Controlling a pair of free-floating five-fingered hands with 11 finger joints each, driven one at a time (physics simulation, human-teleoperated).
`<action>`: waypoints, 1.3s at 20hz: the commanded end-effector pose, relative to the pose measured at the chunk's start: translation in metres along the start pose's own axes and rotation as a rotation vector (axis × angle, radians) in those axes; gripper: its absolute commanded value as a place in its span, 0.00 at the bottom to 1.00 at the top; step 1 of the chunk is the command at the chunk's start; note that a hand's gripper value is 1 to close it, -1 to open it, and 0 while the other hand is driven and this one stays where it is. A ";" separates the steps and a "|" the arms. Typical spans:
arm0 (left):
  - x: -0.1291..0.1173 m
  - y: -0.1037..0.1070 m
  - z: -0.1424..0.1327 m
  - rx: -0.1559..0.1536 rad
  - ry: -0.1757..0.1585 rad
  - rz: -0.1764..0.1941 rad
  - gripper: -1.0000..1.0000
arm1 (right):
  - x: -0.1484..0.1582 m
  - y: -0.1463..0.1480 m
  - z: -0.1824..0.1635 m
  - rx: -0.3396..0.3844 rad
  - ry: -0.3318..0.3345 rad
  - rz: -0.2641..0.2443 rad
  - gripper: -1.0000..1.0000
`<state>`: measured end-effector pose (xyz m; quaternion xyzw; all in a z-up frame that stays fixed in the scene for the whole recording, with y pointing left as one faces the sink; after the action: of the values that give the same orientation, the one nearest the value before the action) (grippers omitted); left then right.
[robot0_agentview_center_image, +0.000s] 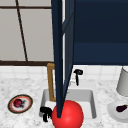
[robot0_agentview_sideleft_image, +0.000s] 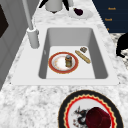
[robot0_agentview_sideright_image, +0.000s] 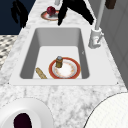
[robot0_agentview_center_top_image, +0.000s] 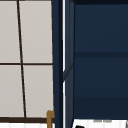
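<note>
My left hand (robot0_agentview_center_image: 45, 113) hangs at the sink's front left corner, fingers relaxed and pointing down, holding nothing; it also appears as the left hand (robot0_agentview_sideright_image: 19, 11) and the left hand (robot0_agentview_sideleft_image: 122, 46) off the counter's front edge. A big red ball (robot0_agentview_center_image: 68, 115) sits right beside it. My right hand (robot0_agentview_center_image: 78, 73) floats above the back of the sink (robot0_agentview_center_image: 93, 100) near the faucet (robot0_agentview_sideright_image: 96, 35), fingers spread downward and empty; it is the large right hand (robot0_agentview_sideright_image: 75, 8). In the basin lie a red-rimmed plate (robot0_agentview_sideleft_image: 56, 63) carrying a small jar (robot0_agentview_sideleft_image: 68, 60), and a breadstick (robot0_agentview_sideleft_image: 82, 56).
An open dark blue cabinet door (robot0_agentview_center_image: 61, 50) hangs over the sink's middle. A patterned plate (robot0_agentview_center_image: 11, 106) with a red fruit (robot0_agentview_center_image: 18, 102) is on the left counter. At the right stand a white plate (robot0_agentview_center_image: 113, 112) bearing a dark purple item (robot0_agentview_center_image: 121, 108) and a grey cylinder (robot0_agentview_center_image: 123, 82).
</note>
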<state>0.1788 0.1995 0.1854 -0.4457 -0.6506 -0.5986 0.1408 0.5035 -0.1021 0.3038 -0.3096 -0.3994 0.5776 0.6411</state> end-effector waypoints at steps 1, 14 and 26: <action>0.000 0.000 0.000 0.000 0.000 0.000 0.50 | -0.001 -0.004 -0.021 0.095 0.039 0.038 0.00; 0.000 0.000 0.000 0.000 0.000 0.000 0.50 | -0.001 0.004 -0.125 0.137 0.092 0.090 0.00; 0.000 0.000 0.000 0.000 0.000 0.000 0.50 | -0.030 0.030 -0.206 0.223 0.013 0.083 0.00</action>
<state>0.1788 0.1995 0.1854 -0.4457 -0.6506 -0.5986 0.1408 0.6645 -0.1028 0.1947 -0.2776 -0.3293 0.6185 0.6573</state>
